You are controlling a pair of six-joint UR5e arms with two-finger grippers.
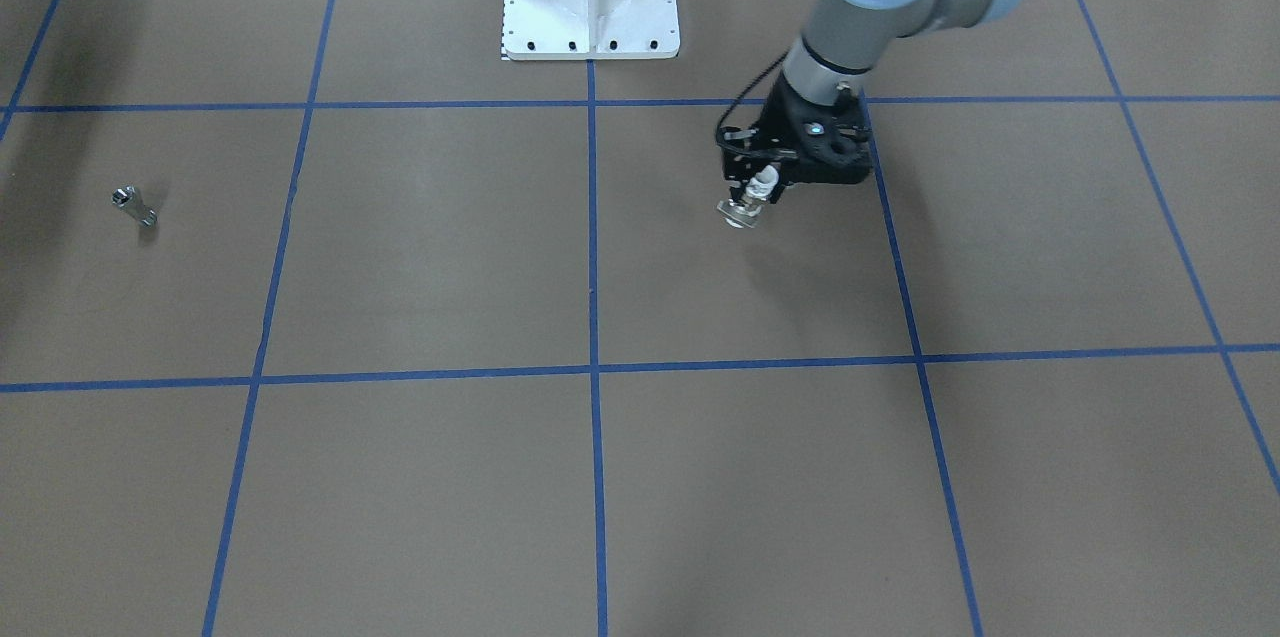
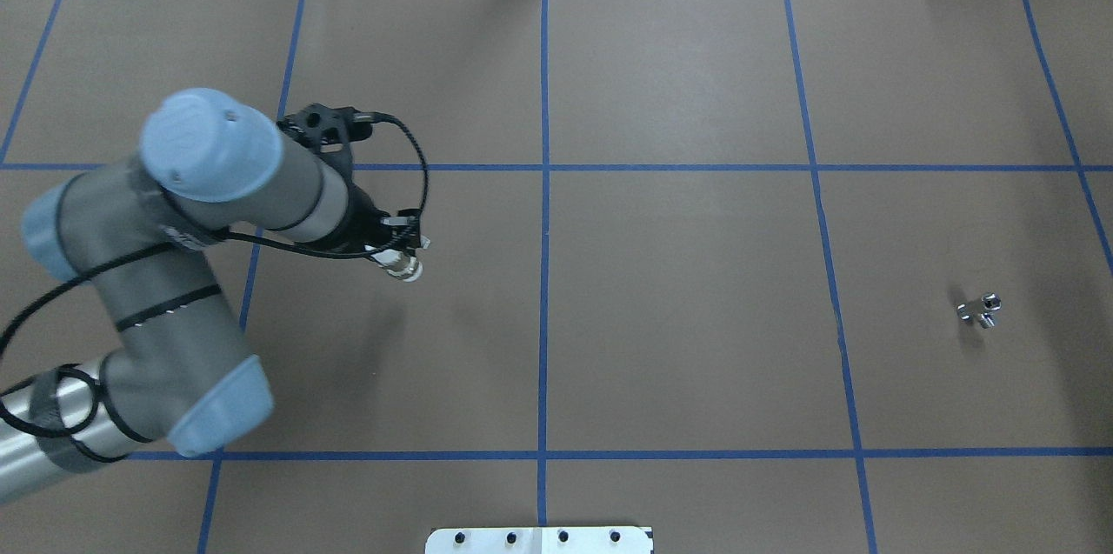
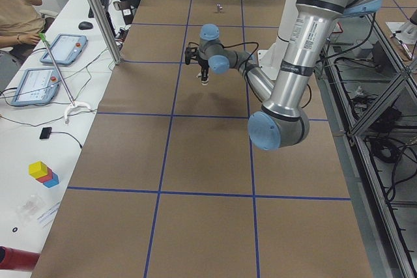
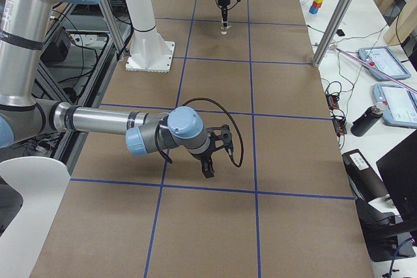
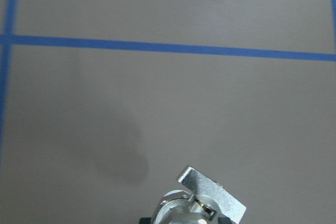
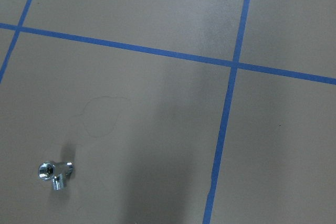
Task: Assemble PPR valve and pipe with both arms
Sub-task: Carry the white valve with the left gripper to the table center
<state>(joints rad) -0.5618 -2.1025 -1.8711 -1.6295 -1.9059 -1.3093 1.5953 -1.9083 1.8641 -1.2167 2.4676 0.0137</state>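
Clearly the left gripper (image 1: 768, 181) is clenched on the PPR valve (image 1: 750, 204). Its fingers pinch the white plastic end, so the metal band and the round mouth stick out below them, free. The left wrist view shows the flat tab jutting to one side. The shadow on the table (image 2: 678, 345) sits apart from the valve, so it looks lifted clear.

I judge the valve to be light and stiff. Its plastic is smooth enough to twist in a loose pinch, so a firm hold on the white body suits it.

The pipe (image 2: 980, 309) lies well apart, across the table on the robot's right, alone on the brown paper. It is tiny, hard and shiny (the kind of piece that skids or rolls when nudged). It would best be taken across its thicker barrel, with the mating end left bare.

The right gripper (image 4: 208, 167) hangs high over the table. It shows only in the exterior right view, so I cannot tell whether its jaws are parted or closed.
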